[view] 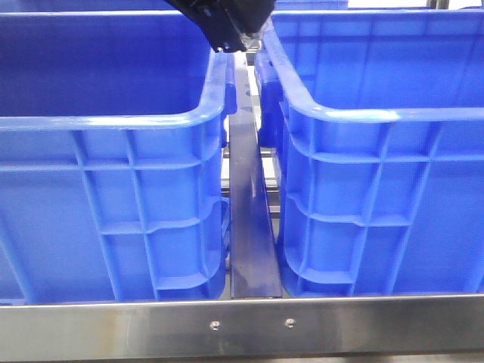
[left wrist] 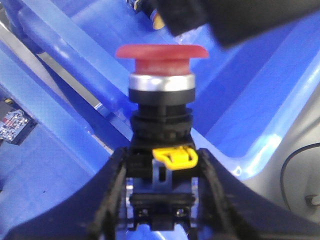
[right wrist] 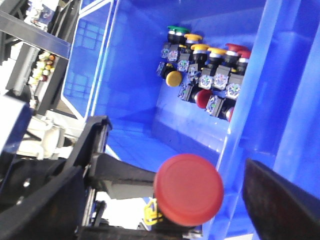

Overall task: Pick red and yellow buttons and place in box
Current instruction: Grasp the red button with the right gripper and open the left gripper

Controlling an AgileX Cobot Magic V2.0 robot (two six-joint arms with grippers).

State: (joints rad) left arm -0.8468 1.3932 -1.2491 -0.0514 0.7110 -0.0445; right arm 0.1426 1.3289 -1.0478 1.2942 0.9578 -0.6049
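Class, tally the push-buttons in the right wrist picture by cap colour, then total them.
red buttons: 5 (one held in the left hand; some partly hidden)
yellow buttons: 4
green buttons: 2
Total: 11

- Left gripper (left wrist: 161, 200): black fingers (left wrist: 110, 200) clamped on the body of a red button (left wrist: 161, 90), cap pointing away from the wrist.
- Right gripper (right wrist: 165, 200): fingers (right wrist: 280, 200) spread wide, gripping nothing.
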